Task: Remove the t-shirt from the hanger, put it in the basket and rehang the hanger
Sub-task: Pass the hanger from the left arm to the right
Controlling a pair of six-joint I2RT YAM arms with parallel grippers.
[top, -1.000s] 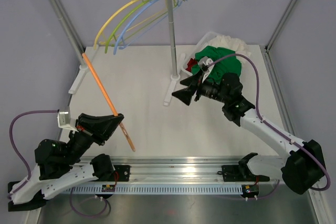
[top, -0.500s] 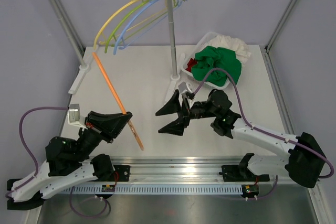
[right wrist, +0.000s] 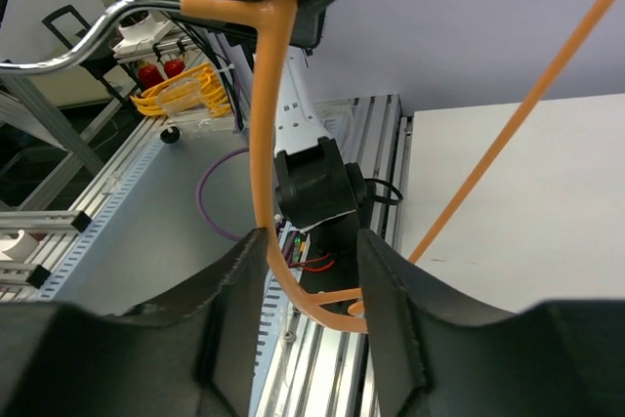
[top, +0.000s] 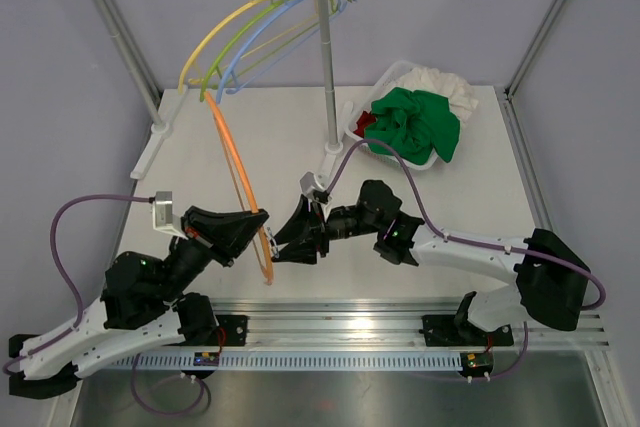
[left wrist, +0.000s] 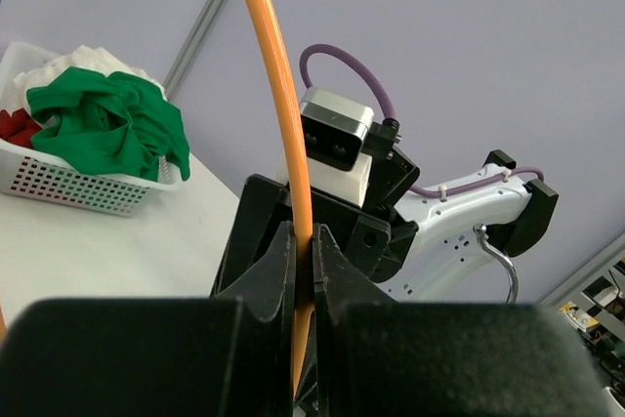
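Note:
A bare orange hanger [top: 235,167] is held upright above the table by my left gripper [top: 255,237], which is shut on its rod near the lower end; the left wrist view shows the rod [left wrist: 278,95] pinched between the fingers [left wrist: 264,271]. My right gripper [top: 285,245] is open, with the hanger's curved end [right wrist: 266,124] between its spread fingers [right wrist: 225,300]. I cannot tell if they touch it. The hanger's metal hook [right wrist: 88,41] sticks out by the left gripper. A green t-shirt [top: 410,122] lies crumpled in the white basket [top: 352,119] at the back right.
A metal clothes rack [top: 326,67] stands at the back with yellow, green and blue hangers [top: 250,27] on its rail. White cloth [top: 445,82] and a red item [top: 368,125] also lie in the basket. The rack's white feet [top: 150,152] rest on the table's left.
My right arm swung left from the basket to the hanger's lower end and began closing around it. My left gripper moved right with the hanger, whose top swung toward the rack.

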